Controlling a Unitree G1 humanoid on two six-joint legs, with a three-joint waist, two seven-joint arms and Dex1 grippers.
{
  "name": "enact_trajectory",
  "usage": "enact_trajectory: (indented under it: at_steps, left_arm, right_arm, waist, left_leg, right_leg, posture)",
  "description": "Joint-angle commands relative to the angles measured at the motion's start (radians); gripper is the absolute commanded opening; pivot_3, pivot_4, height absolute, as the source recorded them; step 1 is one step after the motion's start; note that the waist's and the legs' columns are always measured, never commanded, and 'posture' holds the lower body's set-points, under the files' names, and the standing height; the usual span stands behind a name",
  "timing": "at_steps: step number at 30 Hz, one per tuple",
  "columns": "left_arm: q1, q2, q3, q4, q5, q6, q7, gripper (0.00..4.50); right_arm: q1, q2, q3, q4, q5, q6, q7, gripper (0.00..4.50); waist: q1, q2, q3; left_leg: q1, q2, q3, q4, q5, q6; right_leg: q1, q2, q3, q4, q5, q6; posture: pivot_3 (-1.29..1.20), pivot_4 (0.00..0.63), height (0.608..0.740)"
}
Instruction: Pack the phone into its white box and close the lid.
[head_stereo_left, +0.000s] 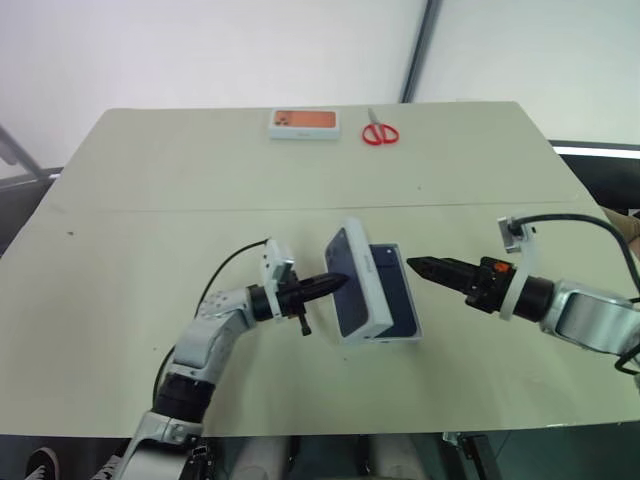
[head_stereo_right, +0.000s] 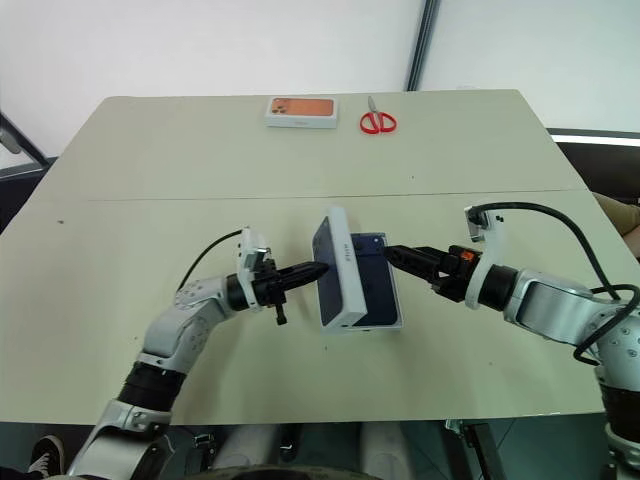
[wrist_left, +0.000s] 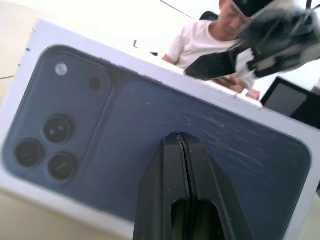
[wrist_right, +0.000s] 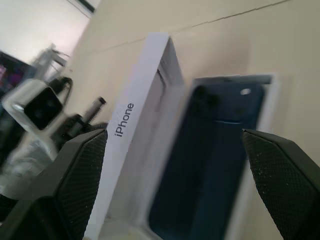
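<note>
**With phone already in the box, lid is the last job**

Since the phone (wrist_right: 215, 165) lies flat in the white box (head_stereo_right: 392, 322), back up, packing looks done; what's left is the close. Lid (head_stereo_right: 338, 270) isn't seated yet: it stands on one long edge along the box's left side, tilted, printed face toward my left gripper (head_stereo_right: 318, 269). Needs tipping over to the right and pressing down square, by my read.

Grippers:
- Left: fingers fully shut, holding nothing. Tip sits against, or just off, the lid's printed face near its middle; can't tell which.
- Right gripper (head_stereo_right: 390, 252): jaws spread wide, empty, just right of the box, tips over its right edge, pointing at the lid's inner side.

Looks:
- Phone: slim, navy, glossy, camera bump at the far corner. Fills the box nearly edge to edge.
- Box: shallow white tray, mid-table, long axis running away from me.
- Lid: white shell, dark-blue phone pic w/ three lenses outside, "iPhone" printed on the side wall.

Risk, imo: lid could slide instead of pivoting if pushed too low.
</note>
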Motion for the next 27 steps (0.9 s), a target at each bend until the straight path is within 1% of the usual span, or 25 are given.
enact_trajectory:
  at_steps: [1,3,5,7,8,10,15,19,23,26,27]
  left_arm:
    - [-0.021,-0.031,-0.03,0.003,0.014,-0.023,0.002,0.0]
    - [-0.014,-0.035,-0.049,-0.003,0.023,-0.028,-0.009,0.0]
    - [-0.009,-0.02,-0.038,-0.009,0.02,-0.019,-0.012,0.0]
    - [-0.007,-0.003,-0.027,-0.016,0.021,-0.015,-0.011,0.0]
    - [-0.003,0.013,-0.013,-0.032,0.011,-0.003,-0.01,0.0]
    - [0.001,0.036,0.006,-0.051,-0.005,0.015,-0.006,0.0]
    - [0.035,0.126,0.052,-0.082,-0.002,0.043,-0.002,0.0]
    - [0.042,0.163,0.043,-0.057,0.033,0.039,0.013,0.0]
    - [0.041,0.159,0.038,-0.047,0.024,0.088,0.026,0.0]
    - [0.029,0.132,-0.032,-0.01,0.088,0.055,0.031,0.0]
    - [0.019,0.116,-0.049,0.004,0.09,0.073,0.034,0.0]
  right_arm:
    - [-0.007,-0.03,0.063,-0.027,-0.331,-0.157,0.131,4.23]
    - [-0.004,-0.032,0.115,-0.033,-0.465,-0.208,0.185,3.56]
    - [0.0,-0.026,0.171,-0.034,-0.614,-0.296,0.228,2.57]
    - [0.0,-0.019,0.207,-0.029,-0.724,-0.357,0.257,1.58]
    - [-0.002,-0.009,0.224,-0.028,-0.763,-0.377,0.269,1.02]
    - [-0.006,0.011,0.244,-0.027,-0.82,-0.403,0.291,0.06]
    - [-0.023,0.031,0.309,-0.022,-0.981,-0.481,0.354,0.06]
    - [-0.02,0.045,0.334,-0.022,-1.065,-0.513,0.391,0.06]
    - [-0.012,0.07,0.34,-0.018,-1.124,-0.526,0.41,0.06]
    - [-0.01,0.087,0.333,-0.016,-1.15,-0.523,0.419,0.06]
    - [-0.008,0.087,0.334,-0.02,-1.162,-0.523,0.424,0.06]
  waist:
    - [-0.004,0.0,0.0]
    - [-0.004,0.0,0.0]
    - [-0.004,0.0,0.0]
    - [-0.004,0.0,0.0]
    - [-0.003,0.0,0.0]
    - [-0.003,0.0,0.0]
    - [-0.003,0.0,0.0]
    - [0.0,0.0,0.0]
    - [0.0,0.0,0.0]
    - [0.0,0.0,0.0]
    - [0.001,0.0,0.0]
  left_leg:
    - [0.0,0.0,0.0,0.0,0.0,0.0]
    - [0.0,0.0,0.0,0.0,0.0,0.0]
    - [0.0,0.0,0.0,0.0,0.0,0.0]
    - [0.0,0.0,0.0,0.0,0.0,0.0]
    - [0.0,0.0,0.0,0.0,0.0,0.0]
    - [0.0,0.0,0.0,0.0,0.0,0.0]
    - [0.0,0.0,0.0,0.0,0.0,0.0]
    - [0.0,0.0,0.0,0.0,0.0,0.0]
    - [0.0,0.0,-0.001,0.0,0.0,-0.001]
    - [0.0,0.0,-0.001,0.0,0.0,-0.001]
    - [0.0,-0.001,-0.001,0.0,0.0,-0.001]
  right_leg:
    - [0.0,0.0,0.0,0.0,0.0,0.0]
    - [-0.001,0.0,0.0,0.001,0.0,0.0]
    - [-0.001,0.001,0.001,0.001,0.0,0.0]
    - [-0.001,0.001,0.001,0.001,0.0,0.0]
    - [-0.001,0.001,0.001,0.001,0.0,0.0]
    - [-0.001,0.001,0.001,0.001,0.0,0.0]
    - [-0.001,0.0,0.001,0.001,0.0,0.0]
    - [-0.001,0.0,0.001,0.001,0.0,0.0]
    - [-0.001,0.0,0.001,0.001,0.0,0.0]
    - [-0.001,-0.001,0.001,0.001,0.0,0.0]
    - [-0.001,-0.001,0.001,0.001,0.0,0.0]
  posture:
    - [0.0,0.15,0.74]
    - [0.0,0.15,0.74]
    - [0.0,0.15,0.74]
    - [0.0,0.15,0.74]
    - [0.0,0.15,0.74]
    - [0.0,0.15,0.74]
    - [0.0,0.15,0.74]
    - [0.0,0.15,0.74]
    - [0.0,0.15,0.74]
    - [0.0,0.15,0.74]
    - [0.0,0.15,0.74]
